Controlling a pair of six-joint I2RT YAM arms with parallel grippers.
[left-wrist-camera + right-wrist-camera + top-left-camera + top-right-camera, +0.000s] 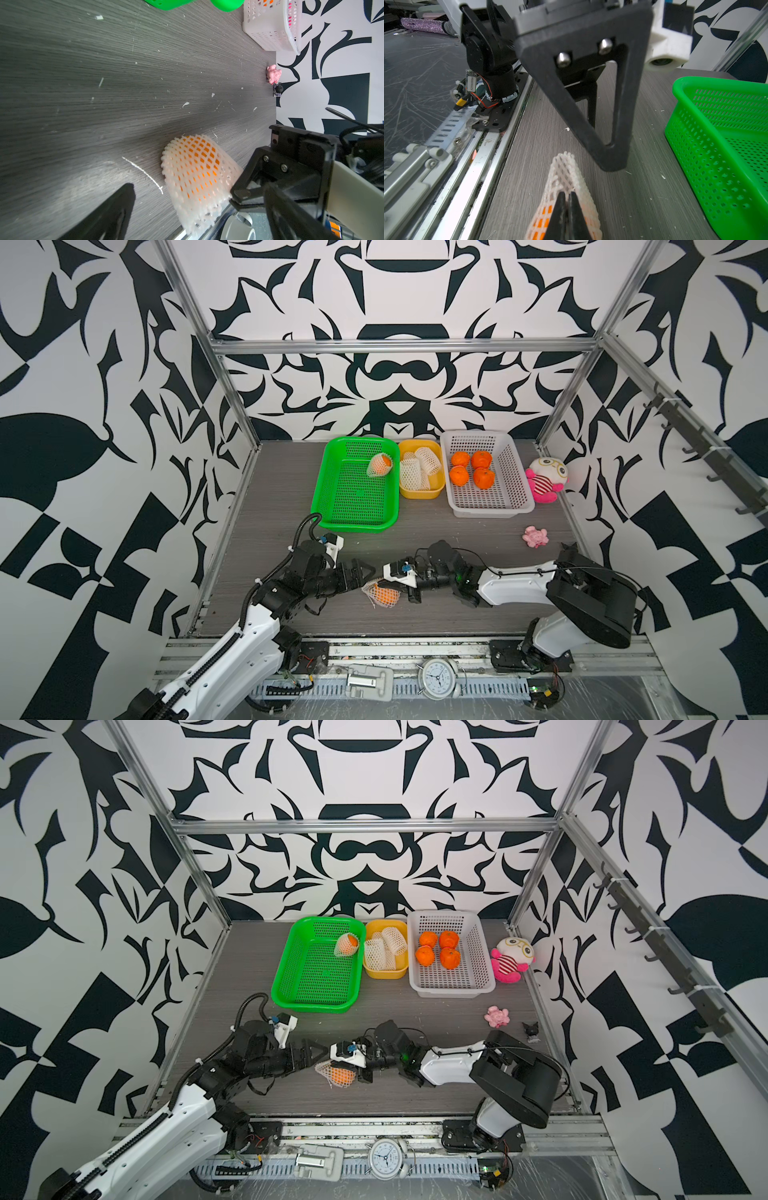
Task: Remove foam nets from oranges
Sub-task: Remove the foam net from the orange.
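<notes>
While the right gripper [566, 198] pinches shut on the slack end of the foam net [566, 172], lower centre of frame, the net looks soft and stretchy, the orange [543, 213] inside firm, likely to roll, left gripper [365, 571] wide open alongside.

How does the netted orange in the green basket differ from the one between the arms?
The basket orange lies in the green basket, untouched; the front orange lies on the table. Only the front orange's net is pinched by the right pincer. Both wear foam nets.
</notes>
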